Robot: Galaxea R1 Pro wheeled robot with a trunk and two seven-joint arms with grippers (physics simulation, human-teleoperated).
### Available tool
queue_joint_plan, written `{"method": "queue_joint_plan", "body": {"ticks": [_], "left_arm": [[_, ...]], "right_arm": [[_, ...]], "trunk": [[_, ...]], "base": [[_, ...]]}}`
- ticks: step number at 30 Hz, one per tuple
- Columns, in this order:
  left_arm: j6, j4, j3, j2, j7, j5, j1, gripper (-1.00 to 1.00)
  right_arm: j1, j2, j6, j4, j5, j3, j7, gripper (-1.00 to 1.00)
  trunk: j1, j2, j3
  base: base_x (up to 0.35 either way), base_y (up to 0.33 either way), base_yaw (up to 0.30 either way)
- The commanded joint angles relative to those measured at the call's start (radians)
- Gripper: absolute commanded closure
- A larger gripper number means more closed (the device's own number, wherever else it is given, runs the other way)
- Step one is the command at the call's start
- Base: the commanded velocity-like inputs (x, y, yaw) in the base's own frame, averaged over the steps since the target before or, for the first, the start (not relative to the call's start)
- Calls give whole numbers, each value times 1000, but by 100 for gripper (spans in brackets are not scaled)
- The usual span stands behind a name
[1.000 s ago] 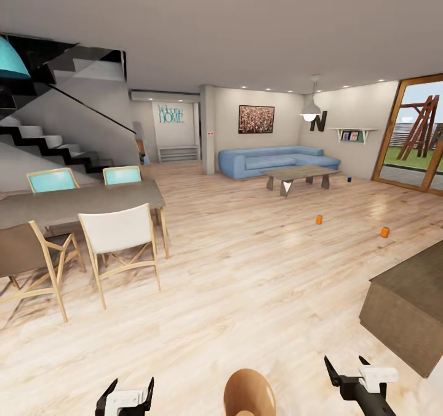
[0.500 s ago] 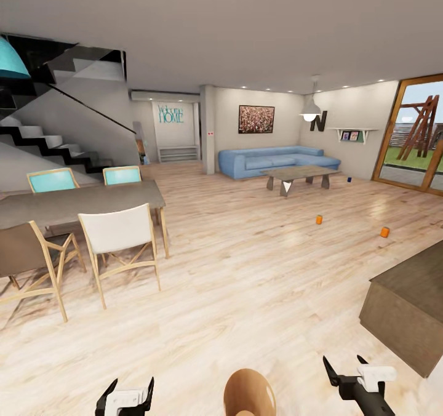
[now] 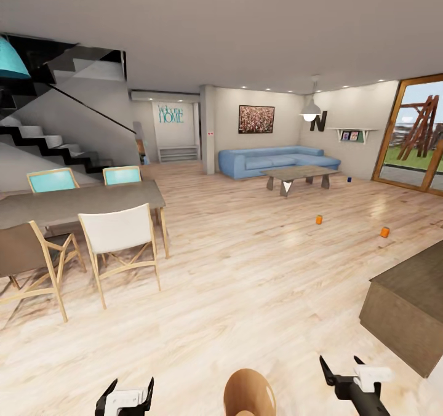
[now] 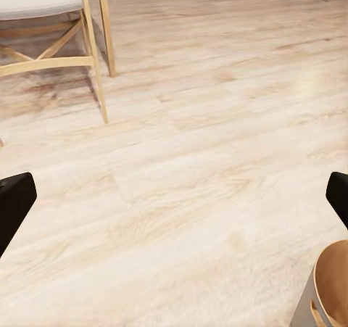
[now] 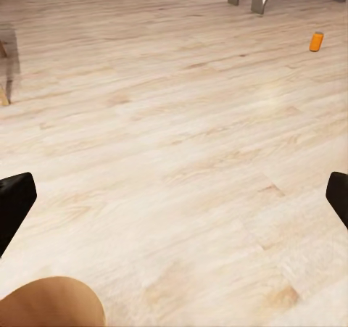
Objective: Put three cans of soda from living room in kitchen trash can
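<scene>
Head view: across a pale wood plank floor (image 3: pixel 246 268), two bright orange soda cans stand well apart, one (image 3: pixel 319 220) in open floor before the grey low coffee table (image 3: pixel 298 174), the other (image 3: pixel 384 232) nearer the glass garden door. A small dark blue can (image 3: pixel 349 180) sits beyond the table, near the far wall. The blue corner sofa (image 3: pixel 277 159) backs the scene; a grey dining table (image 3: pixel 80 199) with wooden chairs fills the robot's left. The copper-brown round bucket (image 3: pixel 249 394) rides low between the arms. The white left gripper (image 3: pixel 126 396) has its jaws released and empty. The black-fingered right gripper (image 3: pixel 340 372) is likewise spread and empty, and has crept slightly inward and upward over the last second while the room holds still, so the base appears parked and no can is yet within reach.

Left wrist view: dark fingertips (image 4: pixel 13 205) stand wide apart over bare floor, a chair leg (image 4: pixel 94 59) ahead, the bucket rim (image 4: pixel 330 287) beside.

Right wrist view: spread fingertips (image 5: pixel 14 200) frame floor, one orange can (image 5: pixel 316 41) far ahead near the table legs.
</scene>
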Motion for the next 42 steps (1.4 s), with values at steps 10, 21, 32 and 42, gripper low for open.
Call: {"method": "queue_joint_plan", "body": {"ticks": [10,21,32,42], "left_arm": [[0,0,0,0,0,0,0,-100],[2,-10,3,1,3,3,0,-100],[2,-22,3,2,7,108,0,-100],[3,-17,2,2,6,115,0,-100]], "right_arm": [[0,16,-1,0,5,2,-68,-100],[-1,17,0,0,8,10,-79,-100],[-1,16,2,1,22,24,-79,-100],[-20,15,160,-7,53,75,-79,-100]], "trunk": [[0,0,0],[0,0,0],[0,0,0],[0,0,0]], "base": [[0,0,164],[0,0,82],[0,0,5],[0,0,0]]}}
